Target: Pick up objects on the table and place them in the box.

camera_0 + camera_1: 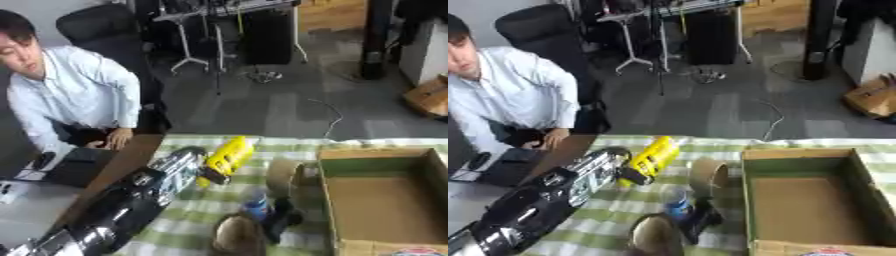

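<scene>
Left hand point(213, 176) carries yellow object point(229, 155) above checked tablecloth point(197, 200), finger state can't tell. Cardboard box point(385, 200) sits right, open. Right hand unseen.

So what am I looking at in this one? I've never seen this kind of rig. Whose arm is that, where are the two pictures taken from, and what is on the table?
Both pictures come from a stereo camera in a humanoid robot's head, looking down at its work, so they nearly match. The black and silver arm entering from the lower left is the robot's left arm. Its left hand is at a yellow object, apparently gripping its lower end, though the fingers are hard to make out. The table has a green checked cloth. On it lie a brown tape roll, a small blue object, a black object and a brown rounded object. The open cardboard box on the right looks empty. The right hand is not visible.
</scene>
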